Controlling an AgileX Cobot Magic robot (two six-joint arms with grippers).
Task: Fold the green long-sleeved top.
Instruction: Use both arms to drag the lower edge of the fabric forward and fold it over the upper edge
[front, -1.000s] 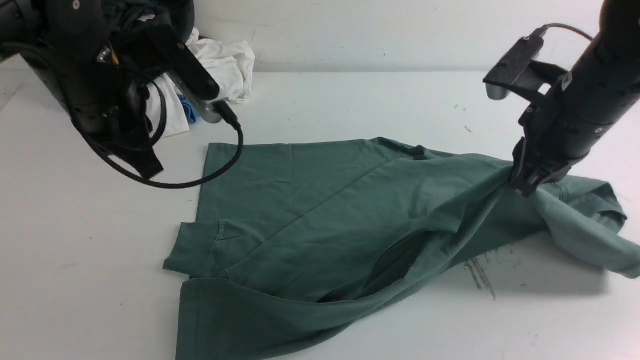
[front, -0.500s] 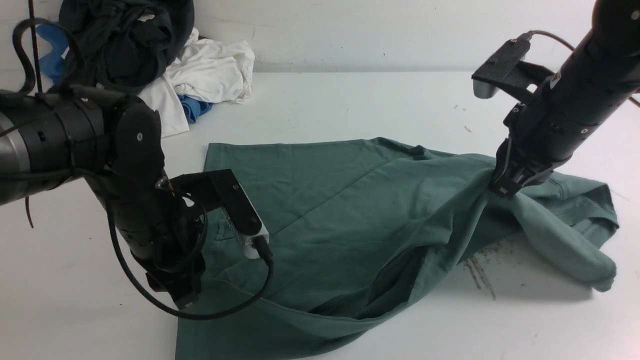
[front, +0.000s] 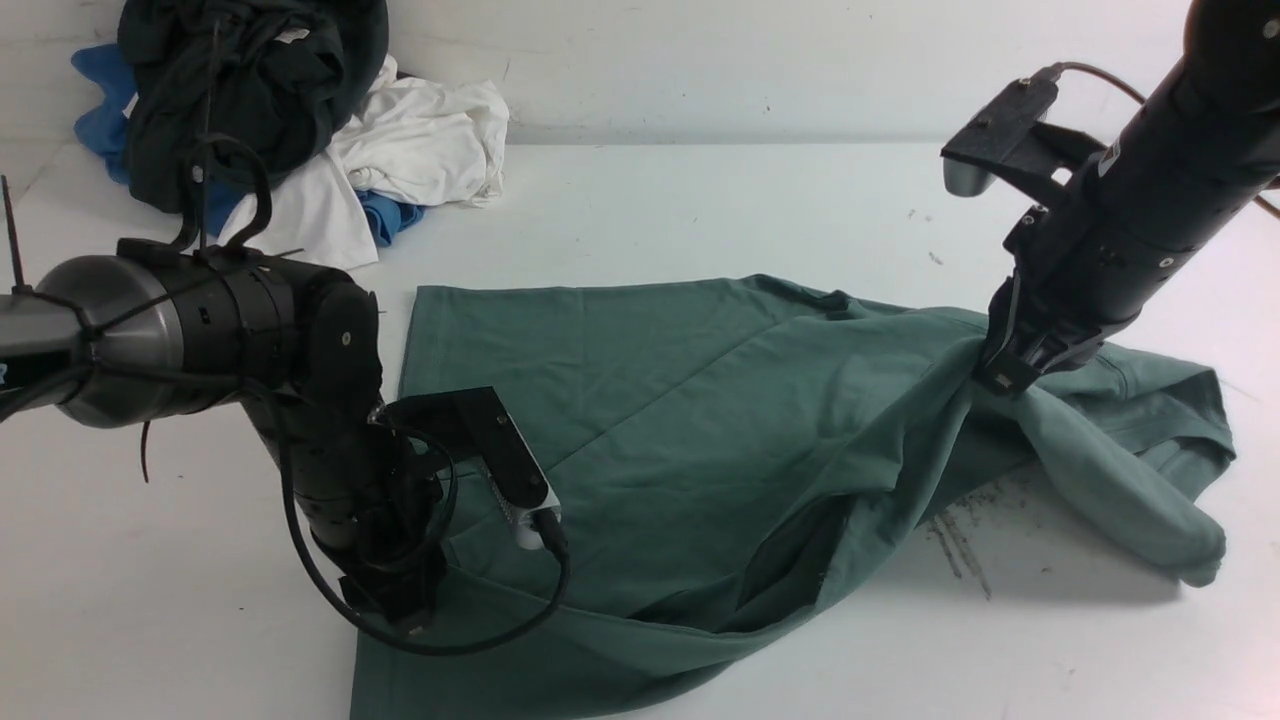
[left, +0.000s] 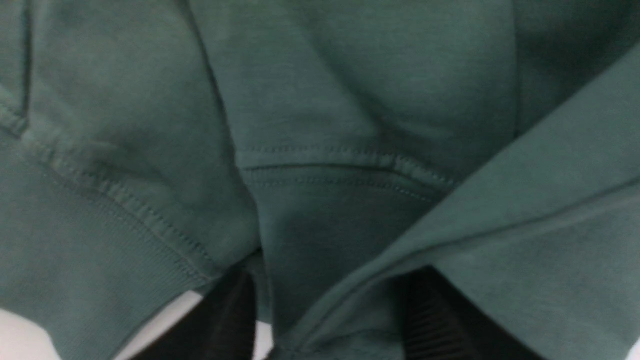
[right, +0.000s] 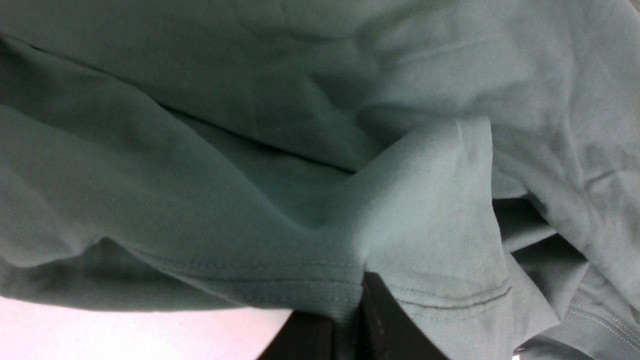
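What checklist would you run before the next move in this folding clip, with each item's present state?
1. Right gripper shut on the green long-sleeved top: ok.
2. Left gripper jaws open: ok.
3. Fabric between the left fingers: ok, a folded edge lies there.
4. Top lying flat: not ok, its right side is lifted and bunched.
5. Layers the left gripper would pinch: cannot tell.
6. Black garment clear of the top: ok.
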